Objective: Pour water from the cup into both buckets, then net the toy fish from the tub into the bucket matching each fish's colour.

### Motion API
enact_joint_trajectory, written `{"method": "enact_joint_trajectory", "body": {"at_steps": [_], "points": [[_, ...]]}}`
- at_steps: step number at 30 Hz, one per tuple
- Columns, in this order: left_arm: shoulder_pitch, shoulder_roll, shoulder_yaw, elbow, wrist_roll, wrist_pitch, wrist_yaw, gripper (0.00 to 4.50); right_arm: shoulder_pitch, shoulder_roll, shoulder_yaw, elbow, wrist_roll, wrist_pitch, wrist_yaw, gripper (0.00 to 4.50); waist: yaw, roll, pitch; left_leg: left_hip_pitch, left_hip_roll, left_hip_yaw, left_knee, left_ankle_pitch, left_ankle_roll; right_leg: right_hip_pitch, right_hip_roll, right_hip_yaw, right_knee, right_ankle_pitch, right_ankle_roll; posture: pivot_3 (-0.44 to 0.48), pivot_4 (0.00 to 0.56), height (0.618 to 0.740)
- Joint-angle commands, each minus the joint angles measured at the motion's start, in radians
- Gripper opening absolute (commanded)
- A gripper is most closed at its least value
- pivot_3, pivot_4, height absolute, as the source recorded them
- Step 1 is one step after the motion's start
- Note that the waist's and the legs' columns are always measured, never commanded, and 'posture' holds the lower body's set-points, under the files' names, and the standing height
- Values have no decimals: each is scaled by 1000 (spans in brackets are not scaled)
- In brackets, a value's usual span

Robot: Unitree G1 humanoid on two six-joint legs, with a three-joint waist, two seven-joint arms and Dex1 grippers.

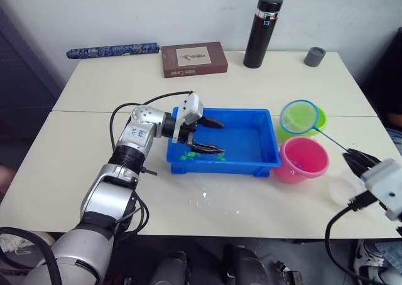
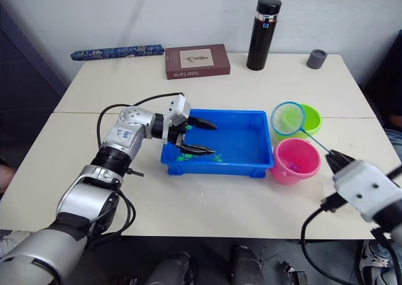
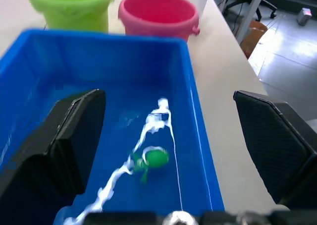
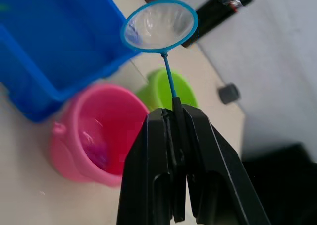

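Left wrist view: green fish (image 3: 154, 159) in tub (image 3: 29, 51)

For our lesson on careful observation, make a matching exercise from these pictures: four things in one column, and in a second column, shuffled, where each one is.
Things
1. small net
2. green toy fish
3. black flask
4. left gripper

Places
A. standing upright at the far edge of the table
B. lying in the blue tub
C. held by its handle in the right gripper, its hoop above the lime green bucket
D. open, reaching over the blue tub from its left end

Pairs: 1-C, 2-B, 3-A, 4-D
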Motion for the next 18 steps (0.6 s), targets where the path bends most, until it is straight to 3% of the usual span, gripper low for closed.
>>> {"method": "enact_joint_trajectory", "body": {"at_steps": [1,7,12,18], "points": [[56,65,16,-146,8,45,23,4450,-127,-110,135,71,51,99,56,0,-1,0,0,0,0,0,0,0,0,0,-1,0,0,0,0,0,150,740],[176,139,34,-376,-11,180,93,4450,-346,-231,393,301,-31,54,113,0,5,0,0,-3,-2,-2,2,0,1,-1,-5,-2,0,0,-1,0,150,740],[284,184,43,-560,-28,287,141,4450,-484,-236,548,433,-87,-25,158,0,0,0,0,-3,-3,-3,3,0,2,-1,-9,-4,0,0,-1,0,150,740],[347,222,61,-648,-38,330,196,4450,-576,-218,652,509,-115,-75,209,0,1,0,0,-4,-3,-4,4,0,2,-1,-10,-6,0,0,-1,0,150,740]]}}
